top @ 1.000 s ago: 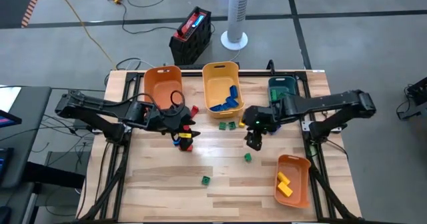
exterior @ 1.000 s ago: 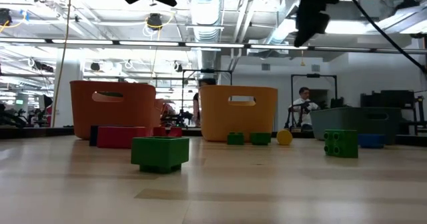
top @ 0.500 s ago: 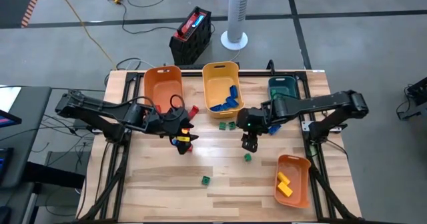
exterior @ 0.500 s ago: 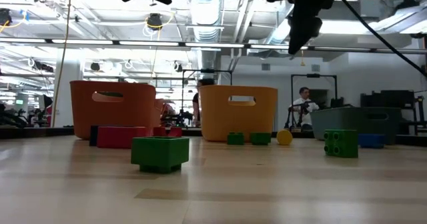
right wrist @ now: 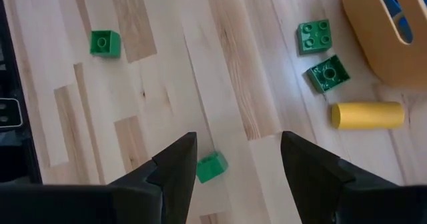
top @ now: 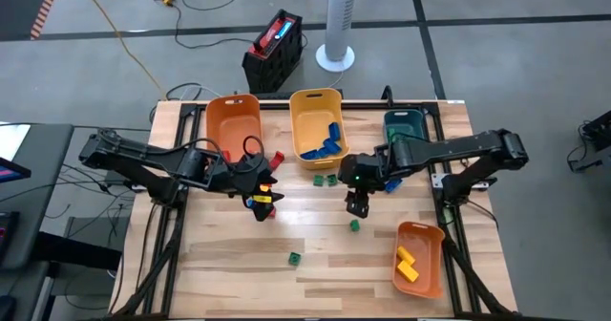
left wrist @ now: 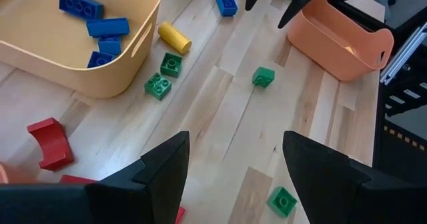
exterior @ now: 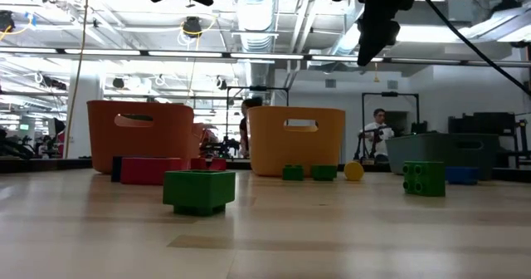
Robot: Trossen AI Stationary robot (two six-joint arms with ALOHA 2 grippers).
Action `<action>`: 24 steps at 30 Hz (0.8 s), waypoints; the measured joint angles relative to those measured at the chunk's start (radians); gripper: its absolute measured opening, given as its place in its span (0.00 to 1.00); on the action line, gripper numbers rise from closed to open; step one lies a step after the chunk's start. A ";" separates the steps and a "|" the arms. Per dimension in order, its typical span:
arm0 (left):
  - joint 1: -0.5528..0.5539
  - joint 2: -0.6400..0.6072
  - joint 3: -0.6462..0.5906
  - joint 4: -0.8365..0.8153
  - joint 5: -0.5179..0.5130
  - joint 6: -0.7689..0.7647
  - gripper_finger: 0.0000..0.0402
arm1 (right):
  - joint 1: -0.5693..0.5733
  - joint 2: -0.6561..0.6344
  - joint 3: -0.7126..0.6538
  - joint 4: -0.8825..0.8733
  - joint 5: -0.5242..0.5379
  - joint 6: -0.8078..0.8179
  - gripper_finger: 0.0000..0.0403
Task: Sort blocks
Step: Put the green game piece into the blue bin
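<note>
Both grippers hang above the table, open and holding nothing. My left gripper (top: 263, 203) (left wrist: 233, 177) is over a small cluster of red blocks (top: 260, 199). My right gripper (top: 356, 204) (right wrist: 237, 164) hovers above a green block (right wrist: 211, 167) (top: 354, 225) that lies flat on the wood. A second green block (top: 295, 258) (exterior: 199, 189) lies nearer the front edge. Two green blocks (right wrist: 315, 36) (right wrist: 328, 73) and a yellow cylinder (right wrist: 367, 115) lie beside the yellow bin (top: 298, 120), which holds blue blocks (top: 327, 144).
An orange bin (top: 234, 120) stands at the far left and a teal bin (top: 405, 125) at the far right. Another orange bin (top: 431, 264) with yellow blocks sits near the front right. Red blocks (top: 277, 157) lie by the far orange bin. Bare wood stretches along the front left.
</note>
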 joint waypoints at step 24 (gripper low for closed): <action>0.000 0.000 0.000 0.001 -0.039 0.045 0.59 | 0.218 0.005 -0.287 0.265 -0.002 -0.260 0.61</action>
